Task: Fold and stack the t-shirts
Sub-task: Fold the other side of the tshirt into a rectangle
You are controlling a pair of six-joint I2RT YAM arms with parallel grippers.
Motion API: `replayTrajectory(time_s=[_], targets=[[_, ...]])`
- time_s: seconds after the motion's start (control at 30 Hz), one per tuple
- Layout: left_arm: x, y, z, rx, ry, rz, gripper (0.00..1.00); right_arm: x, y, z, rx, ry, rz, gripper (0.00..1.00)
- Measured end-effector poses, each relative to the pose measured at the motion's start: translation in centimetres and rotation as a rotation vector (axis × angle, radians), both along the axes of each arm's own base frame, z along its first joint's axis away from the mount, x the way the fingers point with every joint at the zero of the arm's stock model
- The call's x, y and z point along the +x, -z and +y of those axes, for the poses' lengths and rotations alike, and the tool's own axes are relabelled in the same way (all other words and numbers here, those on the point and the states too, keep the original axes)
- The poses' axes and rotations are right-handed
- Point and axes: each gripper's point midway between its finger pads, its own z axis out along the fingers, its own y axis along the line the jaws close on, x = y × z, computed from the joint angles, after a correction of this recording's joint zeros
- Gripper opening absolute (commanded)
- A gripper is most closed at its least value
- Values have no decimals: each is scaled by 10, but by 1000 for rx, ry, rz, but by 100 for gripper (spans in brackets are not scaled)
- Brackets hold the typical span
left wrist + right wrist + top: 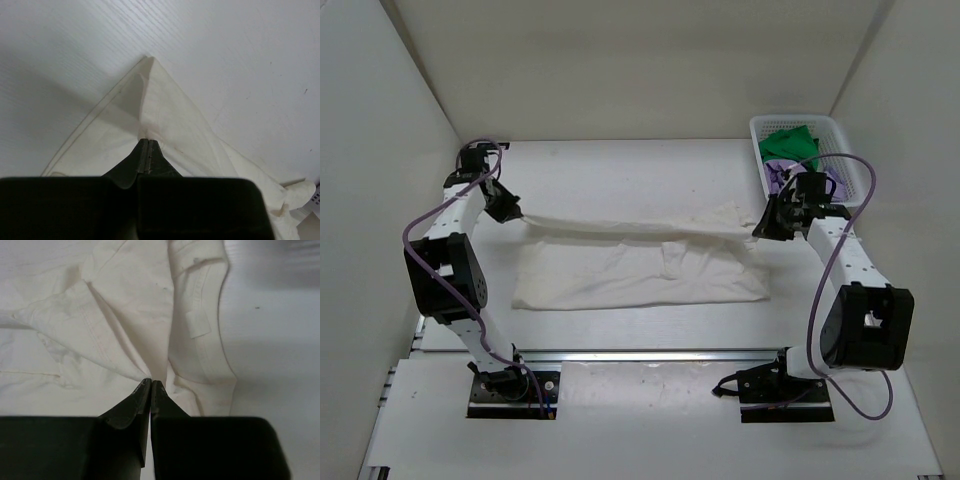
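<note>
The cream-white t-shirt [640, 265] lies spread across the middle of the table, its far edge lifted into a taut line between the two grippers. My left gripper [517, 213] is shut on its left end; the left wrist view shows the jaws pinched on a cloth corner [150, 107]. My right gripper [760, 228] is shut on its right end; the right wrist view shows the jaws closed on cloth [125, 315] near the collar. The green t-shirt [788, 143] and the lavender-purple t-shirt [790, 172] lie crumpled in the basket.
A white plastic lattice basket [840, 130] stands at the back right, just behind the right arm. White walls close in the table on the left, back and right. A metal rail [650, 353] runs along the near edge.
</note>
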Motion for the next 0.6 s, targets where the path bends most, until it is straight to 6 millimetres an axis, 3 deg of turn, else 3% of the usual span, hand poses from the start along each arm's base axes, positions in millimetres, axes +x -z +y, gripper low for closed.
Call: replayTrajectory(time_s=[0.37,0.6], targets=[[-19,20,3,-14,-27,68,0,-30,15,-9,19,60,40,0],[-28,23,-1,-4,-19,81,0,-46,15,-8,17,64,25,0]])
